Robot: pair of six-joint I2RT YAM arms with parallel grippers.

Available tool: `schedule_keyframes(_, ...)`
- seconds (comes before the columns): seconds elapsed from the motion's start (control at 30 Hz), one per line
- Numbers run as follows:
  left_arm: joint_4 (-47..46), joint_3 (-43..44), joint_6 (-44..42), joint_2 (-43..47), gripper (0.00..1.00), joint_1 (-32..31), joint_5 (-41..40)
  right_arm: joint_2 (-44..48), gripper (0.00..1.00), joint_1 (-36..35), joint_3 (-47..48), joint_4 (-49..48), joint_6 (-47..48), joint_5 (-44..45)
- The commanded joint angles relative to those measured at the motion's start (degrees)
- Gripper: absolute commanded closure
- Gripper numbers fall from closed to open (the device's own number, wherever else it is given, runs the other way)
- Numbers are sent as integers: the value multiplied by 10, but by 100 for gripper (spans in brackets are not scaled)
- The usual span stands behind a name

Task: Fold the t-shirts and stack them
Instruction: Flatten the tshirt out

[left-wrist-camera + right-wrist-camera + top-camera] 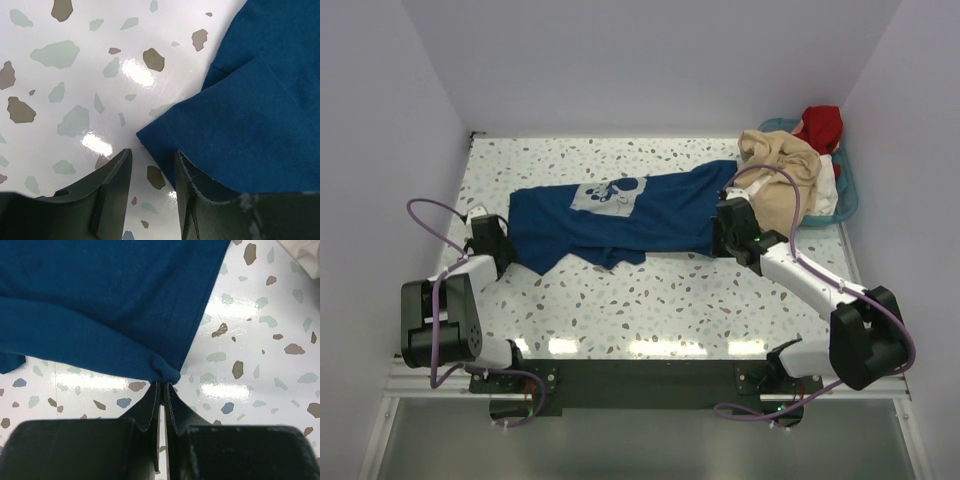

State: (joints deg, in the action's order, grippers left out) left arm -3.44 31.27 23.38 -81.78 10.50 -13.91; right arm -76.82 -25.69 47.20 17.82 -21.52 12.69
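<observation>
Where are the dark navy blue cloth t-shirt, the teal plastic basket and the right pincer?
dark navy blue cloth t-shirt (pixel 660 215): top external view, middle of its spread body.
teal plastic basket (pixel 850 192): top external view, its right rim.
right pincer (pixel 162 386): right wrist view, between the shut fingertips pinching the shirt's fold.

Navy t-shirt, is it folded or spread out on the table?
Mostly spread: the navy t-shirt lies stretched lengthways across the table, with only part of its near edge doubled over.
</observation>
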Motion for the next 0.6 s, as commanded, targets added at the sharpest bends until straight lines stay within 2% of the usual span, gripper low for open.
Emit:
schedule_keyframes(0.0, -40, 17, -3, 0, 56, 7, 4, 22, 99, 3, -4, -21, 5, 1)
schedule_keyframes(0.3, -39, 33, -6, -24, 58, 12, 8, 29, 99, 3, -5, -19, 6, 1)
schedule_keyframes(0.5, -30, 42, -11, -50, 69, 13, 4, 35, 99, 2, -8, -17, 5, 3)
schedule_keyframes(0.57, -25, 48, -11, -59, 78, 13, 1, 37, 99, 2, -8, -17, 5, 4)
